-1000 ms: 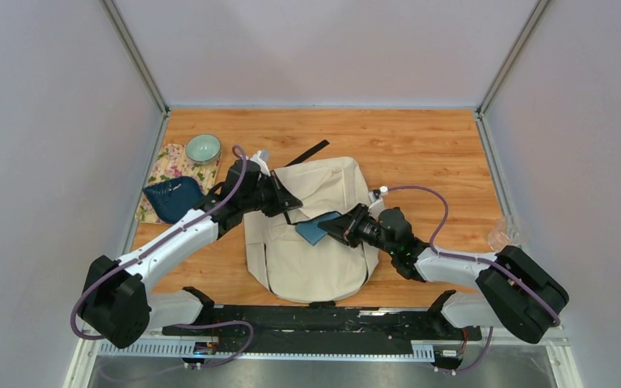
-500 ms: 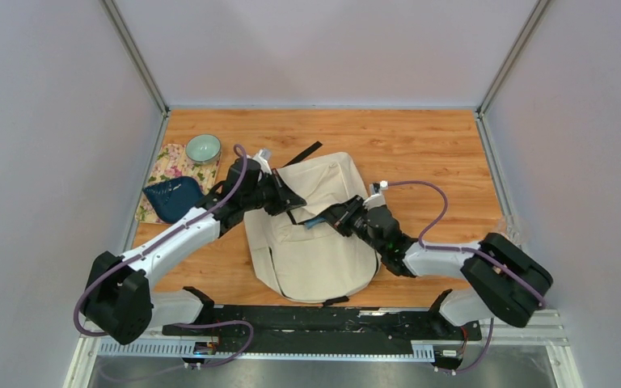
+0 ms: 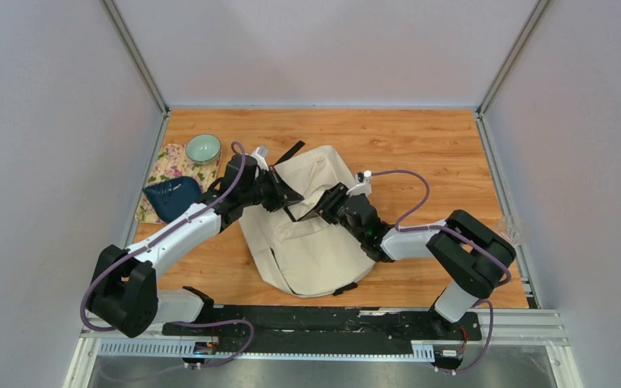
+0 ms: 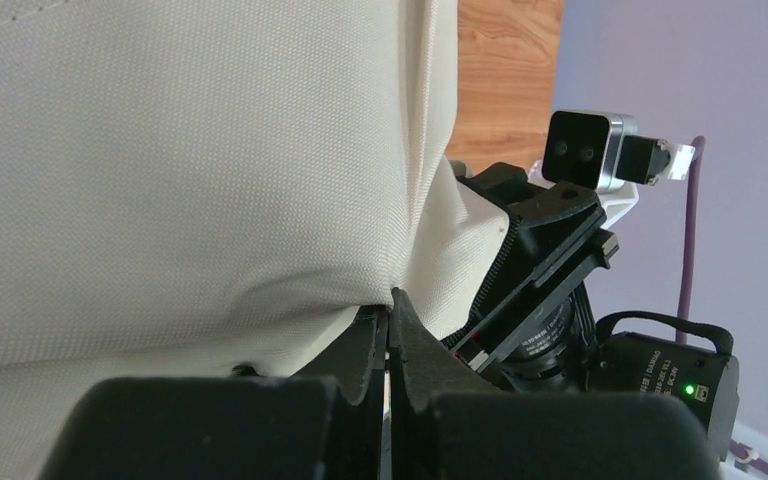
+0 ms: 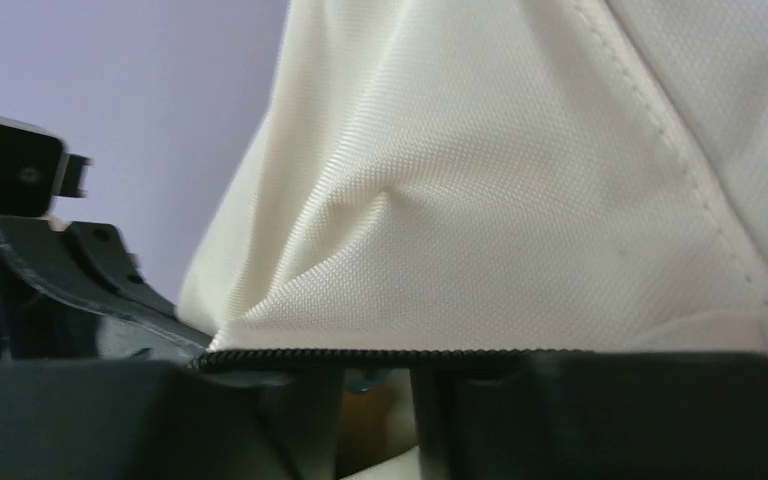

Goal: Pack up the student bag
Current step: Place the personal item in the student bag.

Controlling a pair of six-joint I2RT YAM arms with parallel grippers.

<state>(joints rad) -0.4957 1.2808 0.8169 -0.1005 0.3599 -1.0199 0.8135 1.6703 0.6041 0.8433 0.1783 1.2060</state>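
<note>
On student bag (image 3: 315,246): left tool (image 4: 390,320) pinches it; right tool (image 5: 372,374) ajar.

There is one large cream-beige fabric backpack (image 3: 315,242), one round pale-green bowl (image 3: 203,148), one floral cloth mat (image 3: 164,166), one dark-blue soft pouch (image 3: 174,198) and one clear plastic item (image 3: 510,229). There are two white-and-black robot arms, the left arm (image 3: 179,236) and the right arm (image 3: 411,239).

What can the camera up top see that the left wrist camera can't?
Only the top view shows the pale green round bowl, the floral cloth, the dark blue pouch and both whole arms. Only the left wrist view shows, close up, the left gripper pinching the large cream fabric backpack, plus a small green light. Both show the backpack, the wooden table and the right arm's silver wrist camera.
</note>
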